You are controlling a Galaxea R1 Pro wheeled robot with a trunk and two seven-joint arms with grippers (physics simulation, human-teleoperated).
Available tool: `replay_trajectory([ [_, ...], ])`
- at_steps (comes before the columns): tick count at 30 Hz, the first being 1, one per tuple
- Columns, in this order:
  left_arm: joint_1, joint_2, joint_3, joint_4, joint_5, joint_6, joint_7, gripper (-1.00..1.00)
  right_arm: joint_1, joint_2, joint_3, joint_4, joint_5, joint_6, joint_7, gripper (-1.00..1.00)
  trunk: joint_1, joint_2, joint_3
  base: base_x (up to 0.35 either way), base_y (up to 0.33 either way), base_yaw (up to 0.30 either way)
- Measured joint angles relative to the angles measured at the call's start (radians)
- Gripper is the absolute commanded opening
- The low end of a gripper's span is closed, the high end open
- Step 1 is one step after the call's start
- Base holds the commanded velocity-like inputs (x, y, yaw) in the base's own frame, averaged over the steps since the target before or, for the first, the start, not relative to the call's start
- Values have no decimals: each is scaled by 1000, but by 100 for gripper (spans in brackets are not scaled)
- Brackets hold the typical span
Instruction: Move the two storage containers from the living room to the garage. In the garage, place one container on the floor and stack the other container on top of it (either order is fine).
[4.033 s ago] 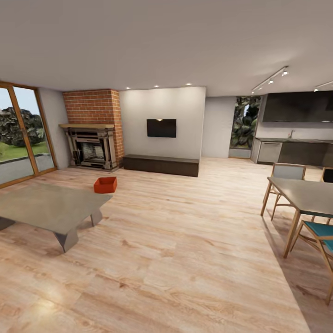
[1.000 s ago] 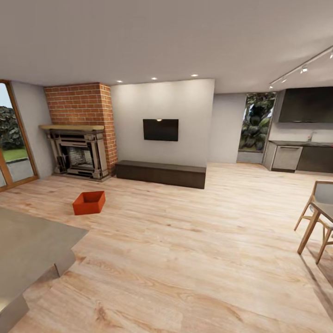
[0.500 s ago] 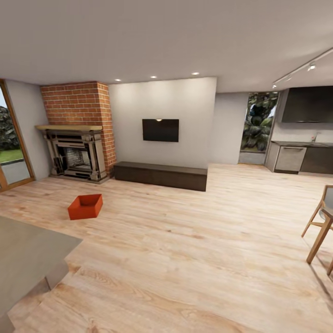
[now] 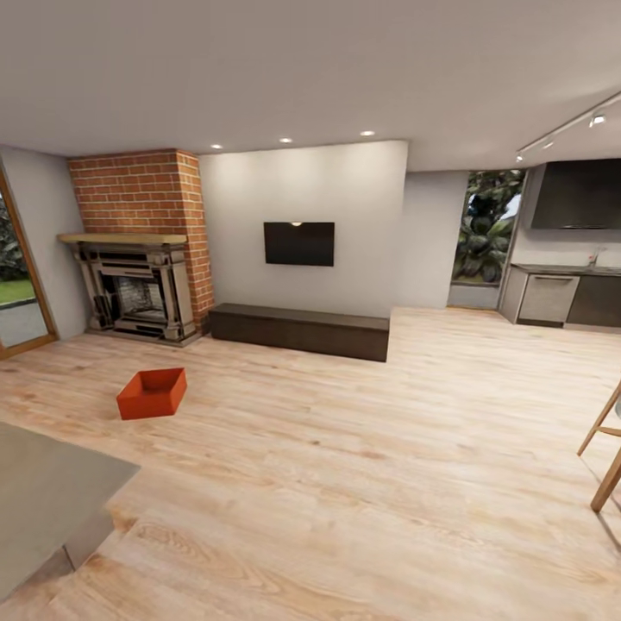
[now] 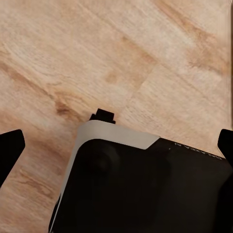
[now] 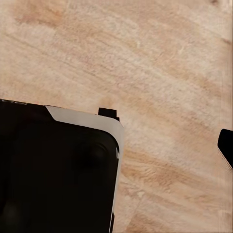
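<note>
One orange bin [image 4: 153,393] sits on the living-room wood floor [image 4: 362,466] at left of frame, untouched; nothing has reached the garage. Left claw [image 5: 116,145] spread wide, empty; right claw's state cannot be told.

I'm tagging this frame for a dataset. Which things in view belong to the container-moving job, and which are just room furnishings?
Job: storage container; wood plank floor under it.

Furnishings: brick fireplace, wall TV, low dark bench, grey coffee table, kitchen cabinets.
</note>
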Motion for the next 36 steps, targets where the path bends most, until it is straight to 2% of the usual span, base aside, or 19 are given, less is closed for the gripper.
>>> replay_trajectory([
  [36, 0, 0, 1, 0, 0, 0, 0, 100, 0, -1, -1, 0, -2, 0, -1, 100, 0, 0, 0, 323, 0, 0],
])
